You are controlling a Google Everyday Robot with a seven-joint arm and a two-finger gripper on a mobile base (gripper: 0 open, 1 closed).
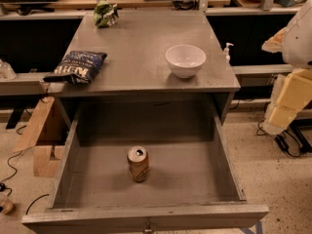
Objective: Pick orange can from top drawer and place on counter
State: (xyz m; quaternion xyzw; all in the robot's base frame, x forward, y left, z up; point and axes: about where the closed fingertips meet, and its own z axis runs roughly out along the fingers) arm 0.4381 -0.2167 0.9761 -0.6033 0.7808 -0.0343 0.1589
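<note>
The orange can (138, 164) stands upright on the floor of the open top drawer (190, 177), roughly midway between the side walls and a touch left of centre, its silver top facing up and clear of every wall. The drawer is pulled well out, with a small metal knob (147, 226) on its front panel at the bottom edge of the view. Nothing touches the can. The gripper (279, 117) is the pale, yellowish shape by the right edge of the view. It is outside the drawer, beyond its right wall and well apart from the can, and it is fully open. Above the drawer lies the grey worktop (141, 48). A white bowl (185, 60) sits near its front right, a dark blue snack bag (76, 66) at its front left corner, and a crumpled green bag (105, 13) at the far left. A small white pump bottle (227, 50) shows at the worktop's right edge. Brown cardboard (41, 130) leans on the floor left of the drawer.
</note>
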